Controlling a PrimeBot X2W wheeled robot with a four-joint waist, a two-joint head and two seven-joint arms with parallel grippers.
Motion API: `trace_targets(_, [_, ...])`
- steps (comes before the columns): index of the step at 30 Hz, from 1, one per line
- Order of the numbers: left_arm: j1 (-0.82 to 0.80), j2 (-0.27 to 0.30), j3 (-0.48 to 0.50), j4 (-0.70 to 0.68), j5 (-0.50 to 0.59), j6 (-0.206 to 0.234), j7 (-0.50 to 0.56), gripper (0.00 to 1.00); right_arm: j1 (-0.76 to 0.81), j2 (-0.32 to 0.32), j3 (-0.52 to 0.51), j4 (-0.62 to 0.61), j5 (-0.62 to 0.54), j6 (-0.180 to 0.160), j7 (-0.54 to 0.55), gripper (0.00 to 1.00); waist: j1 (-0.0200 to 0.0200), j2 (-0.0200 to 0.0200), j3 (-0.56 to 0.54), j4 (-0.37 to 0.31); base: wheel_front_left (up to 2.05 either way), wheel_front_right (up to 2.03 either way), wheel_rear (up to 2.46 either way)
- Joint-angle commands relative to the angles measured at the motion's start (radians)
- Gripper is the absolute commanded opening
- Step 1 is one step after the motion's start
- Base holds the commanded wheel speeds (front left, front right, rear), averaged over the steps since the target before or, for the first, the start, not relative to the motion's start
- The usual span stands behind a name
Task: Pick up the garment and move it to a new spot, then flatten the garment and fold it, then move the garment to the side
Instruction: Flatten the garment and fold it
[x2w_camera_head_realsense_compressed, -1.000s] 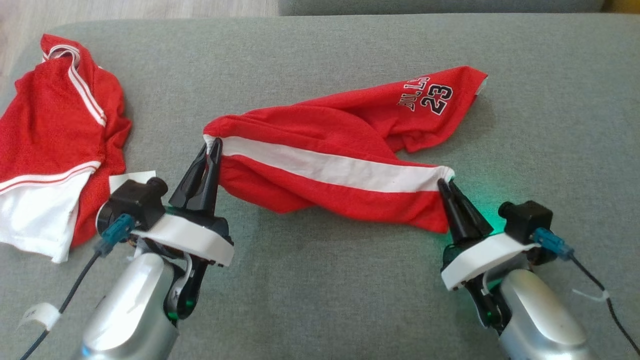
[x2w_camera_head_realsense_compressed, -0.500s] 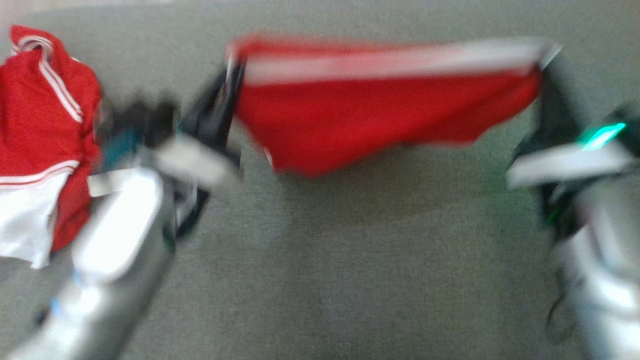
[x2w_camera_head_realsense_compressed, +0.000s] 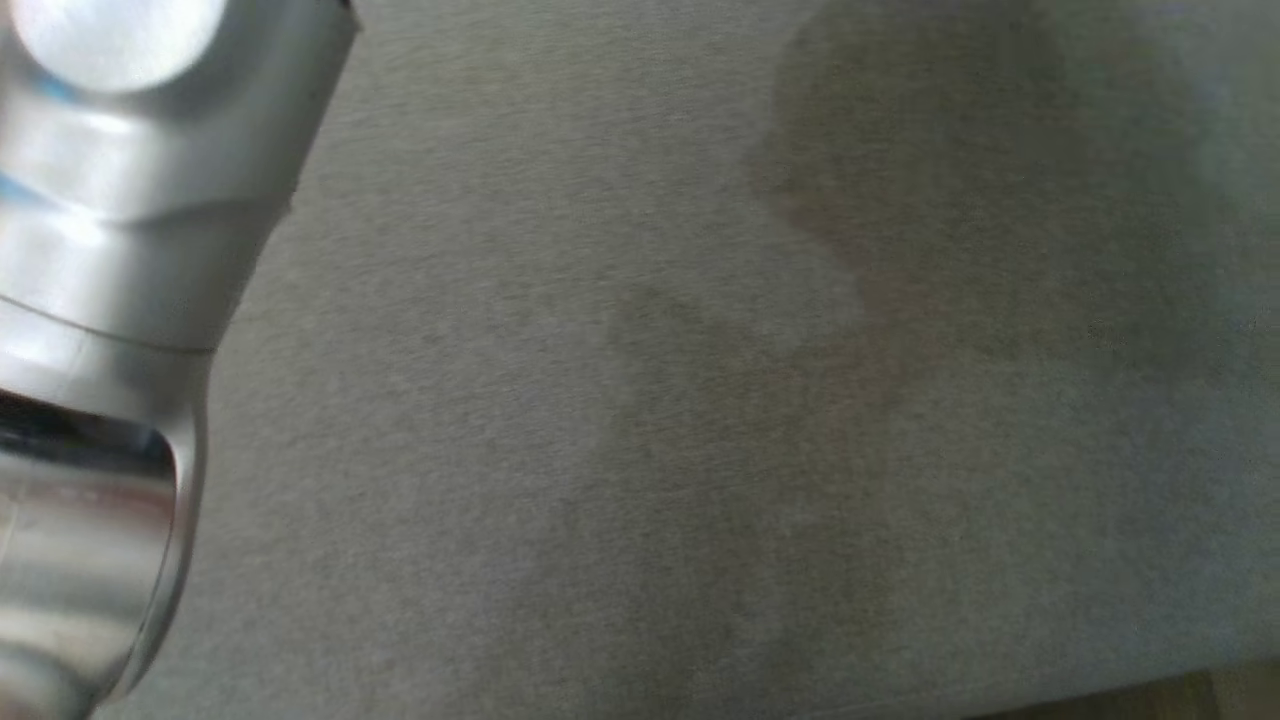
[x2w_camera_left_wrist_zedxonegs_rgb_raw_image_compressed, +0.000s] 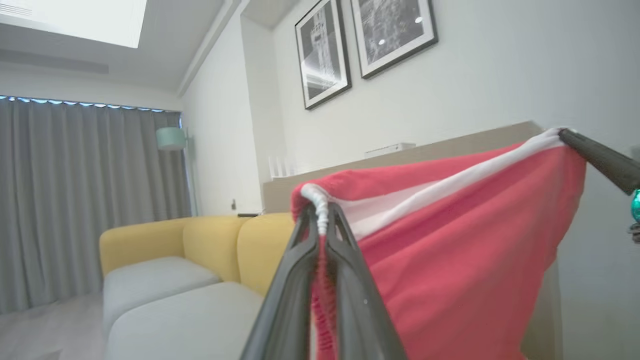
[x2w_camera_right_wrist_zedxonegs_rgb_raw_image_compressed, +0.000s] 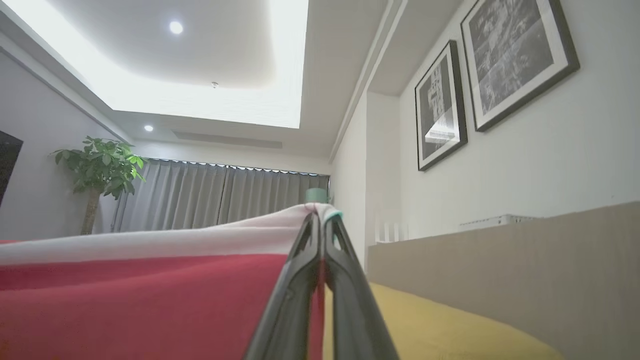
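Clamping tight on opposite ends of the white side stripe, the left gripper (x2w_camera_left_wrist_zedxonegs_rgb_raw_image_compressed: 322, 217) and right gripper (x2w_camera_right_wrist_zedxonegs_rgb_raw_image_compressed: 320, 220) hold the red fabric garment (x2w_camera_left_wrist_zedxonegs_rgb_raw_image_compressed: 450, 270) stretched between them in the air, before a yellow cushioned sofa (x2w_camera_left_wrist_zedxonegs_rgb_raw_image_compressed: 210, 240); a silver forearm (x2w_camera_head_realsense_compressed: 100, 250) overhangs grey upholstery (x2w_camera_head_realsense_compressed: 700, 450).

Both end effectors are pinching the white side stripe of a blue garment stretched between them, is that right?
No: the garment is red, not blue, as the left wrist view shows. The left end effector and right end effector do pinch its white side stripe.
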Motion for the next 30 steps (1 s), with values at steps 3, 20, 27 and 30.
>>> trace_targets(3, [0.022, 0.072, -0.038, -0.014, -0.047, 0.002, -0.038, 0.0, 0.041, -0.01, 0.038, -0.071, 0.016, -0.001, -0.002, 0.0, -0.0001, 0.0, -0.014, -0.022, 0.0, 0.0, 0.0])
trace_targets(20, [0.896, 0.176, -0.089, -0.274, 0.053, 0.123, -0.084, 0.0, 0.846, 0.072, 0.012, -0.294, 0.023, -0.001, -0.002, 0.0, -0.0001, 0.0, -0.083, 0.023, 0.0, 0.0, 0.0])
trace_targets(27, [1.106, 0.174, -0.038, -0.373, 0.105, 0.163, -0.084, 0.0, 1.004, 0.16, -0.061, -0.378, 0.038, -0.001, -0.002, 0.0, -0.0001, 0.0, -0.143, -0.002, 0.0, 0.0, 0.0])
trace_targets(30, [1.182, 0.173, -0.022, -0.407, 0.123, 0.178, -0.084, 0.0, 1.069, 0.174, -0.057, -0.409, 0.037, -0.001, -0.002, 0.0, -0.0001, 0.0, -0.177, -0.013, 0.0, 0.0, 0.0])
